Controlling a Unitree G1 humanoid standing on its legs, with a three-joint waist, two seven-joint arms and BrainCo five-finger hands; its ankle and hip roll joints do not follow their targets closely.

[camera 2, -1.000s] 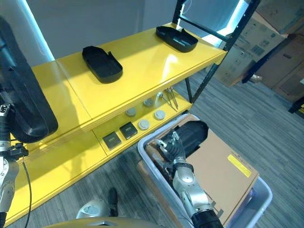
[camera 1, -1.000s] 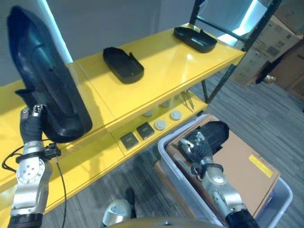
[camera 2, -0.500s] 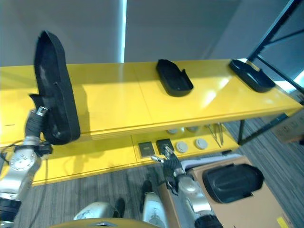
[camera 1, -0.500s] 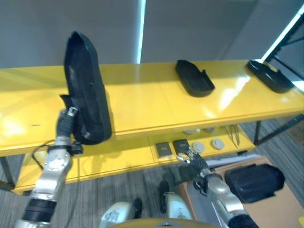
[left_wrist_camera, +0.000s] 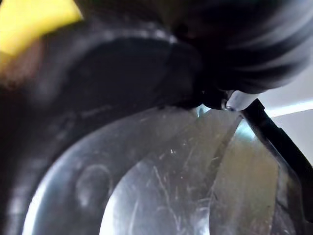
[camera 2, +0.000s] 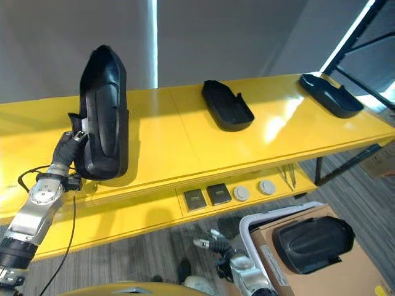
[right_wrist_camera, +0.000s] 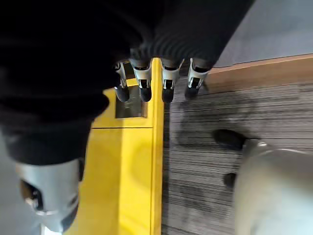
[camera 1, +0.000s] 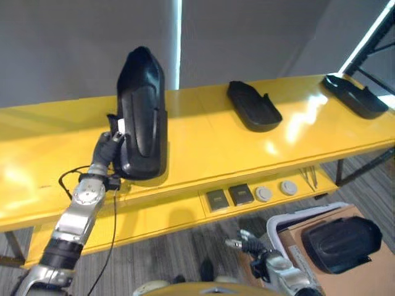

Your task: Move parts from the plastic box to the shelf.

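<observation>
**Setting the third part down on the shelf**

I see the yellow shelf (camera 1: 203, 132) with two black parts lying flat, one mid-shelf (camera 1: 254, 106) and one at the far right end (camera 1: 355, 95). My left hand (camera 1: 111, 147) grips the tall black part (camera 1: 142, 114), fingers curled on its lower edge, holding it upright over the shelf top. I judge I should lay it flat, then let go. The plastic box (camera 1: 290, 225) holds another part (camera 1: 342, 242). My right hand (camera 2: 213, 242) hangs low beside the box, fingers loosely spread, holding nothing.
</observation>
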